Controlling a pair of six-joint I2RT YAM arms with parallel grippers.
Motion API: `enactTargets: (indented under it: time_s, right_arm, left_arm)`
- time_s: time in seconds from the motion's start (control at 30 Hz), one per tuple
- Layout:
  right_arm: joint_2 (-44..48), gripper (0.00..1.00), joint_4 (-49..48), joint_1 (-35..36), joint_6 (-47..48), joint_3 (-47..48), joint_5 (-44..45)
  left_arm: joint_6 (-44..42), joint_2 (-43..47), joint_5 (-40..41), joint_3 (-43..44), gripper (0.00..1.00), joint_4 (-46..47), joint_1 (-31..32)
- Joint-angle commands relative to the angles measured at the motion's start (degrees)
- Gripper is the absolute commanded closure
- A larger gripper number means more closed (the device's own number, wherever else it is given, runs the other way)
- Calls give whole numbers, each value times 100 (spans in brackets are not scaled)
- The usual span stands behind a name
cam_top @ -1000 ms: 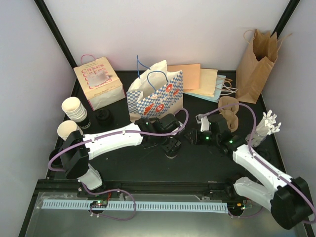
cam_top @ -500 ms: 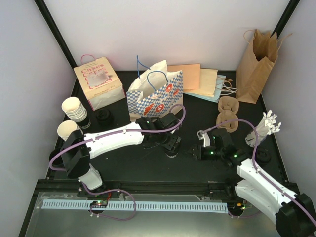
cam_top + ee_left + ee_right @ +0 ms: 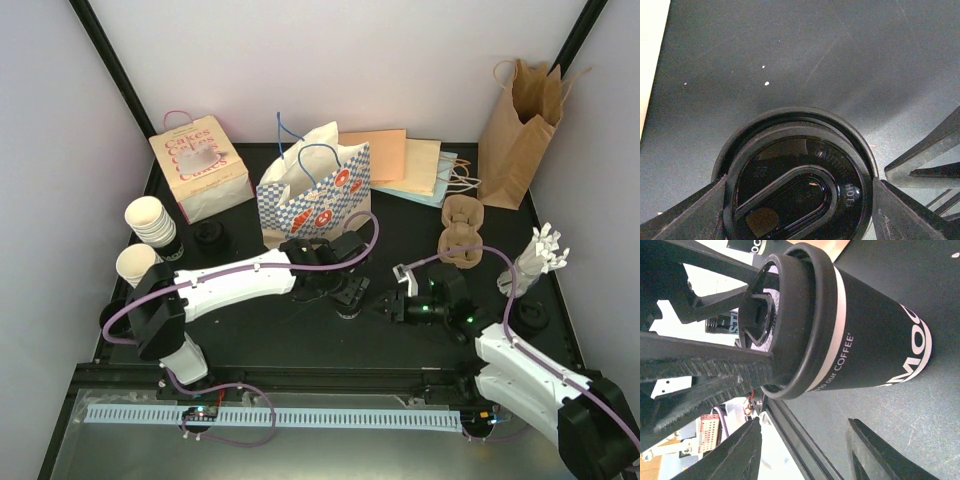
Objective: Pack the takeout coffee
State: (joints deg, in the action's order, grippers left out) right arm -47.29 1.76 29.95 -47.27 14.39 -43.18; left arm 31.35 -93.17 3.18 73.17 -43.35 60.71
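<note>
The coffee cup [image 3: 347,306] (black, with a white band and print on its wall) stands upright on the table [image 3: 250,330], in the middle of the top view, just below the checkered bag [image 3: 315,195]. The left gripper [image 3: 798,187] is clenched on its black lid [image 3: 790,150]. Its two fingers press the rim from both sides and do not reach the cup wall.

The right gripper [image 3: 805,421] stands open and holds nothing. In its own view the cup is just ahead of the spread fingers, at the upper middle.

I think the first danger is the grip itself. If the left arm lifts by the lid alone, the lid may come off and the cup stay behind or fall over. The second is the right gripper: it is very near, so a small move forward could push the cup sideways while the left one holds the top, and tilt it.
</note>
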Motion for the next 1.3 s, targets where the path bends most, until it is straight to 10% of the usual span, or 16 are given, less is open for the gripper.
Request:
enactTargets:
  time_s: [0.0,0.57,1.27]
  right_arm:
    - [-183,51,-555,53,-244,9,-112]
    - [-577,55,-2110,208,-1473,-594,295]
    - [-829,60,31,291,-797,-615,1542]
  left_arm:
    - [161,-302,-32,126,32,-479,116]
    - [190,-330,-44,100,32,-473,128]
    - [161,-334,-72,-48,33,-321,130]
